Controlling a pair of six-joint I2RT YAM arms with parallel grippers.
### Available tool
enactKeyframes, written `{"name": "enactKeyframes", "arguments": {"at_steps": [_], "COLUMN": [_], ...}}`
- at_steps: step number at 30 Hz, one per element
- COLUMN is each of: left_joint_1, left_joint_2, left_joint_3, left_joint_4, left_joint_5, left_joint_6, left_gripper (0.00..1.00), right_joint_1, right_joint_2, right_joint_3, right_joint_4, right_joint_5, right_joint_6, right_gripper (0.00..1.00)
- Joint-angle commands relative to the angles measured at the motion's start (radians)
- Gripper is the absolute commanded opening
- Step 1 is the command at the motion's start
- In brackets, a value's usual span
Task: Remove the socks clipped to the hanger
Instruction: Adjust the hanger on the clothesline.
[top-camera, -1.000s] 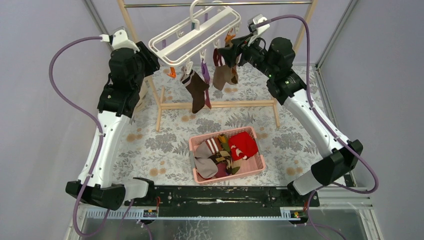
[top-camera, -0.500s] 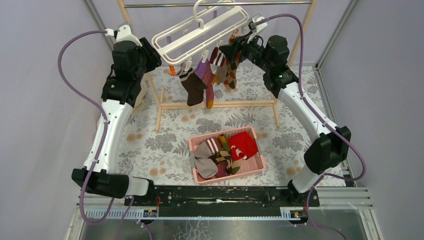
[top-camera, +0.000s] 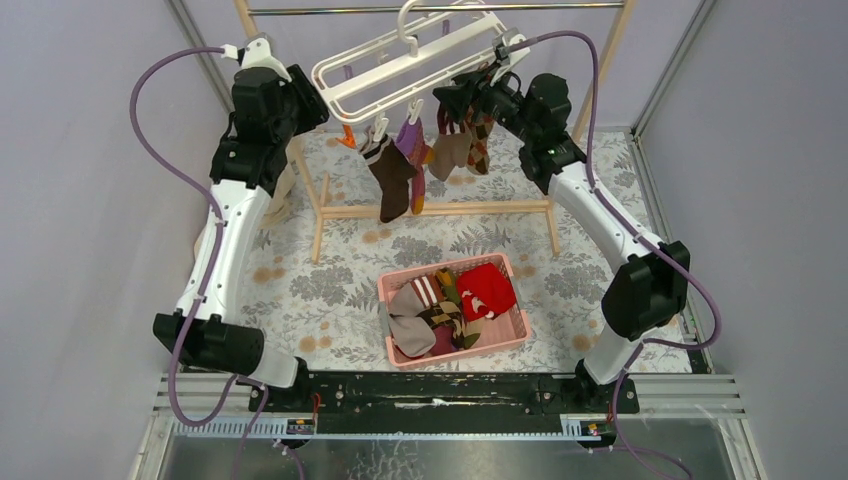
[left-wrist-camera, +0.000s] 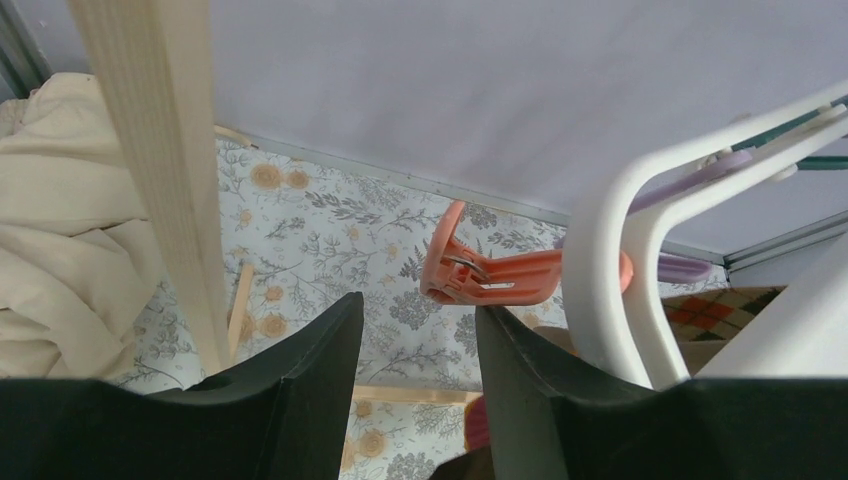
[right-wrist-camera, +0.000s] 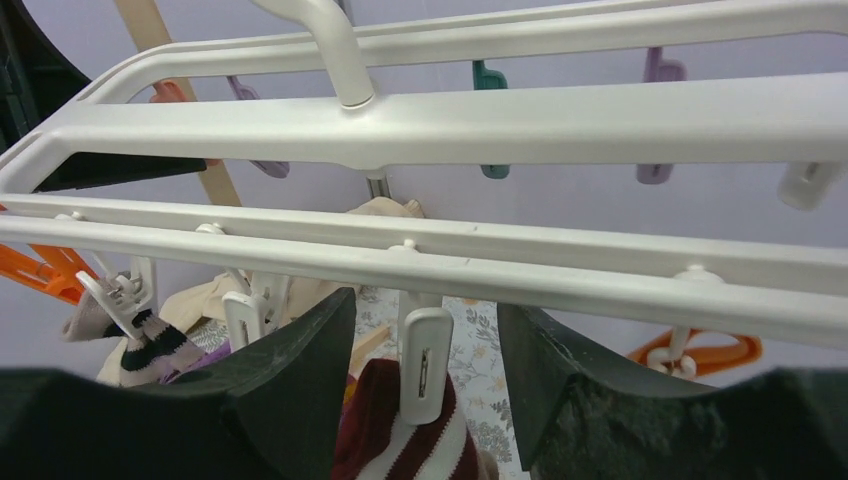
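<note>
The white hanger hangs by its hook from the top rail, tilted up to the right. Several socks dangle from its clips: a dark brown one, a magenta-olive one, and a beige one with maroon stripes. My right gripper is open, its fingers either side of a white clip that pinches the maroon-striped sock, with a gap on both sides. At the hanger's left end my left gripper is open and empty. An orange clip and the hanger frame lie just past its right finger.
A pink basket with several loose socks sits on the floral cloth near the middle. The tall wooden rail frame stands behind it, one post close beside my left gripper. Beige cloth is bunched at the far left.
Both arms have reached further back toward the hanger, which has swung and tilted. The right gripper's jaws have narrowed around the white clip.
</note>
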Motion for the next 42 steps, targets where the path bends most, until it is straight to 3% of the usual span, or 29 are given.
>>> {"name": "enactKeyframes", "arguments": {"at_steps": [1, 7, 18, 42], "left_joint_1": [0.009, 0.009, 0.01, 0.009], "left_joint_2": [0.03, 0.068, 0.085, -0.134], "left_joint_3": [0.057, 0.099, 0.136, 0.033], "left_joint_4": [0.011, 0.012, -0.016, -0.077], "left_joint_5": [0.031, 0.027, -0.002, 0.051], "left_joint_6": [0.011, 0.011, 0.03, 0.014], "left_gripper": [0.53, 0.57, 0.9, 0.95], "right_joint_1": [-0.005, -0.004, 0.016, 0.136], "right_joint_2": [-0.028, -0.074, -0.197, -0.244], "right_joint_3": [-0.021, -0.075, -0.168, -0.127], "right_joint_4": [0.111, 0.132, 0.134, -0.007], "right_joint_5": [0.014, 0.011, 0.034, 0.155], "right_joint_6": [0.015, 0.019, 0.003, -0.121], "right_gripper": [0.59, 0.44, 0.37, 0.36]}}
